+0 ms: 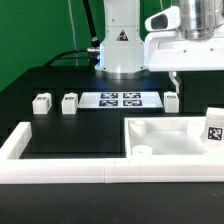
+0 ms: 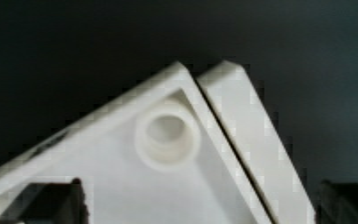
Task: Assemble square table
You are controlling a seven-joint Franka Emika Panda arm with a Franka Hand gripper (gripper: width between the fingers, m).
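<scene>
The white square table top [image 1: 175,133] lies at the front on the exterior view's right, rim up, with a round corner socket [image 1: 143,151] and a black-and-white tag [image 1: 213,130] at its right edge. Three small white leg blocks [image 1: 41,101] [image 1: 69,101] [image 1: 171,99] stand on the black table behind it. My gripper [image 1: 180,75] hangs above the back of the top, to the right of the right leg block. In the wrist view the gripper [image 2: 194,208] is open and empty, with dark fingertips [image 2: 44,204] far apart over the top's corner and its socket [image 2: 165,136].
The long white border rail [image 1: 60,166] runs along the front and up the exterior view's left; it shows beside the top's corner in the wrist view [image 2: 250,130]. The marker board [image 1: 120,99] lies between the leg blocks. The robot base [image 1: 120,45] stands behind it.
</scene>
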